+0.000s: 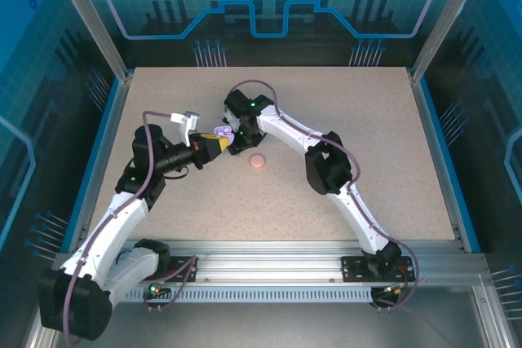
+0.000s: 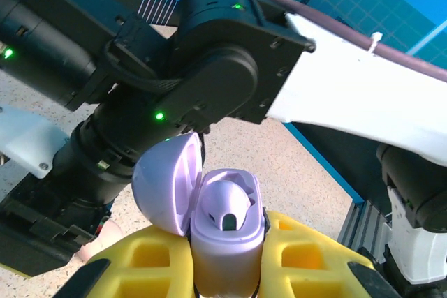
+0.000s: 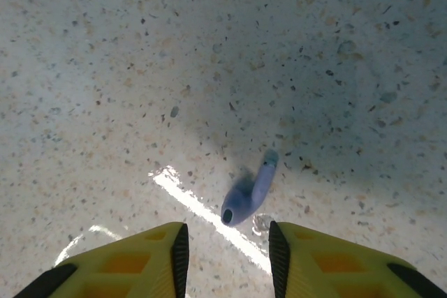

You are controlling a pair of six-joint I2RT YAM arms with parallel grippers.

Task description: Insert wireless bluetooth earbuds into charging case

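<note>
Nearest to the near edge of the table (image 1: pixel 367 120), about at its middle, lies a small round pink thing (image 1: pixel 258 162), a flat disc, touched by nobody.

A little farther, and slightly to the left of the middle, the left gripper (image 2: pixel 227 264) is clenched on the lilac charging case (image 2: pixel 227 242) and holds it above the table. The lid (image 2: pixel 164 186) stands open to one side, and one purple earbud (image 2: pixel 225 204) sits in its socket. I cannot tell if the other socket is free.

Just beyond it the right gripper (image 3: pixel 228 235) points down at the table with its jaws apart and nothing between them. The loose purple earbud (image 3: pixel 250 190) lies flat on the table just ahead of the gap, with its stem pointing away; its outline is blurred.

In my judgement, the risk is in the pick. The earbud is tiny and smooth, so a finger that comes down not centred could push it aside or flick it away. If it is taken at a bad angle, the stem will not enter the socket. The two grippers also work very near each other, and a bump could close the lid or turn the case in its grasp.
</note>
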